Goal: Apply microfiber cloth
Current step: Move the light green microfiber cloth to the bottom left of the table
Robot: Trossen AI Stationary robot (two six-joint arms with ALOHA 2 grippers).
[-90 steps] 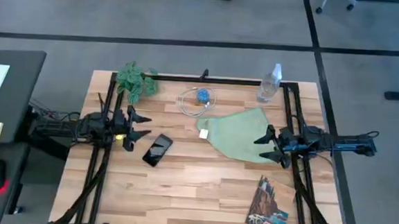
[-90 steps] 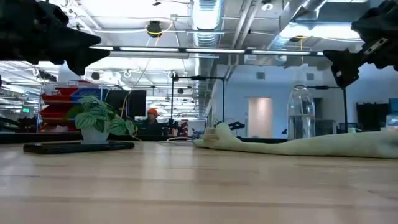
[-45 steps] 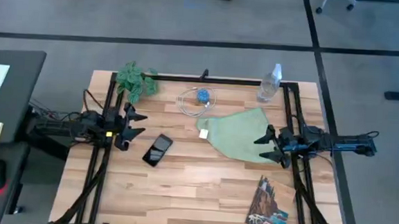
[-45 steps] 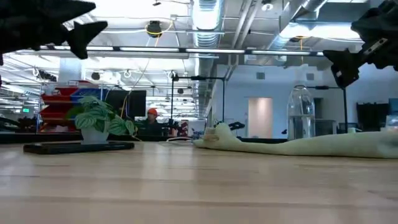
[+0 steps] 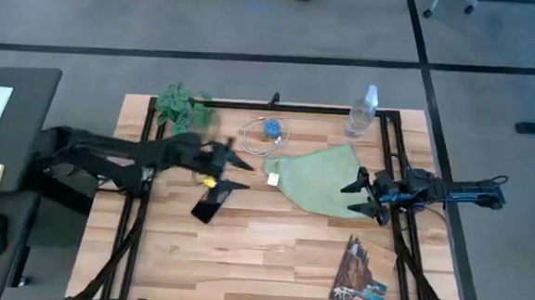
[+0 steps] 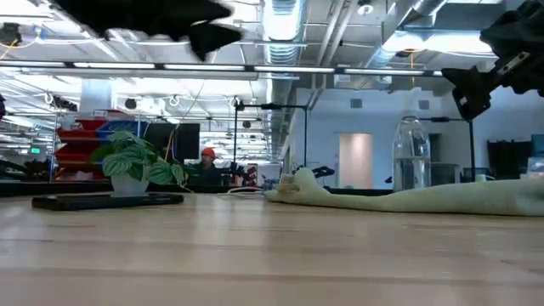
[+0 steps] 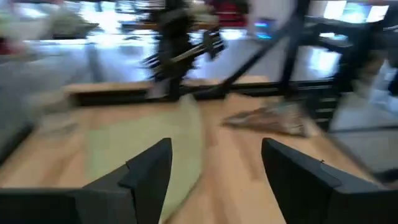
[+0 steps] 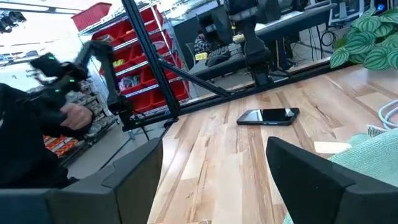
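High view: left gripper [image 5: 234, 172] open above phone [image 5: 211, 201], reaching toward microfiber cloth [image 5: 320, 178] at frame centre-right; right gripper [image 5: 352, 197] open at cloth edge; next, grasp cloth.

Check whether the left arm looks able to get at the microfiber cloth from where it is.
Probably yes: the left gripper, open, hangs above the phone, with only bare table between it and the microfiber cloth.

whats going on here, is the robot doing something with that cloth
Nothing is gripped yet. The left gripper is open in the air above the phone, pointing toward the green cloth, which lies flat on the table. The right gripper waits open at the cloth's right edge.
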